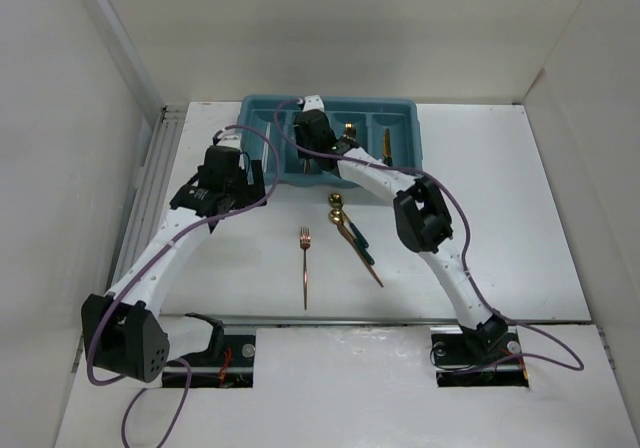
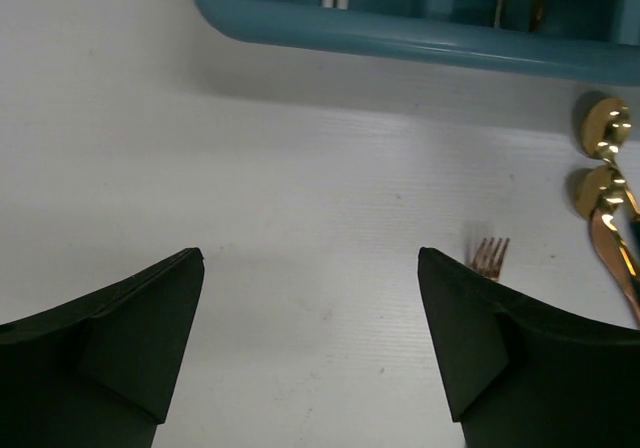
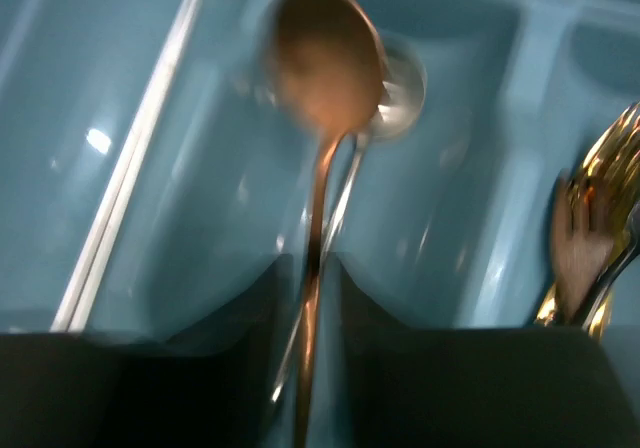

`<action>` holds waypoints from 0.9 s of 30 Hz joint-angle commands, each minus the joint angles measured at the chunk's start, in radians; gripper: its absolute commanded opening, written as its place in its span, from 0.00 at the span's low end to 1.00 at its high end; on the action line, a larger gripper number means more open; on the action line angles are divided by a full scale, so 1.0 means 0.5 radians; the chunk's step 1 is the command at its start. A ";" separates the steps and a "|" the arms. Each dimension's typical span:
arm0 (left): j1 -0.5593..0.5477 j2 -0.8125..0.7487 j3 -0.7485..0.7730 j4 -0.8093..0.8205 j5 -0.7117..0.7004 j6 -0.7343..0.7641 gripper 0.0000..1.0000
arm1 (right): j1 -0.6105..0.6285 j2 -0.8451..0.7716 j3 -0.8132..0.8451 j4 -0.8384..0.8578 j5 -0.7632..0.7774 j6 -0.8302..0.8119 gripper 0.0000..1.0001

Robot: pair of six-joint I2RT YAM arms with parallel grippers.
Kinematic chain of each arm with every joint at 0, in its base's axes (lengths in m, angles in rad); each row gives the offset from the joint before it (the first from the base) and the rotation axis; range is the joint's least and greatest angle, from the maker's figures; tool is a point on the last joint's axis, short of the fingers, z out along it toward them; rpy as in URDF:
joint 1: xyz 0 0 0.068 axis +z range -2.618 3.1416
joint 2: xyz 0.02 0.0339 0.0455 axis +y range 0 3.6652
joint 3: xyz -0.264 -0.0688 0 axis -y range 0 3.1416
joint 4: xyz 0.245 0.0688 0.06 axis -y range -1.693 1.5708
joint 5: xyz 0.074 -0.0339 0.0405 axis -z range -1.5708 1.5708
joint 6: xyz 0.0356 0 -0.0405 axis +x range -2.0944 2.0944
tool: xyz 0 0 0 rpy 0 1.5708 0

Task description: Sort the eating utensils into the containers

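- As I judged it, the step in hand was to put the spoon (image 3: pixel 325 58) down in its compartment of the tray (image 3: pixel 530 118). The right jaws hung over that compartment with the spoon's handle between them, and the bowl pointed away from them.
- The view there was blurred. The gap looked narrow, but I could not tell if the right jaws pinched the handle or stood loose around it.
- To do it well, I would release only when the spoon was low and lay along the compartment. Otherwise it could bounce over a divider, to the chopsticks (image 3: pixel 130 178) on one side or to the gold utensils (image 3: pixel 600 208) on the other.
- After that I would lift straight up, so that the jaws did not drag the handle out.
- The spoon was slim, with a smooth oval copper bowl and a thin handle. It looked glossy, so I judged that it could slip easily.
- A pale spoon shape showed beneath it. I could not say if this was a second spoon or a reflection.
- The left jaws were released wide, with nothing between them. They stood over the bare surface (image 2: pixel 300 168) in front of the tray, near a fork (image 2: pixel 490 256).
- That fork and two loose spoons (image 1: pixel 337 206) lay on the surface, not yet sorted.
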 commanded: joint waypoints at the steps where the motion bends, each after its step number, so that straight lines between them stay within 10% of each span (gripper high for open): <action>1: 0.006 -0.014 -0.042 0.021 0.207 -0.095 0.83 | 0.031 -0.240 -0.031 0.146 0.094 0.057 0.44; 5: -0.162 0.031 -0.091 0.003 0.367 -0.119 0.82 | 0.031 -0.418 -0.187 0.146 0.094 0.057 0.67; 27: -0.682 0.749 -0.205 -0.129 0.545 -0.454 0.70 | 0.175 -2.412 -1.945 -0.468 1.041 0.557 0.68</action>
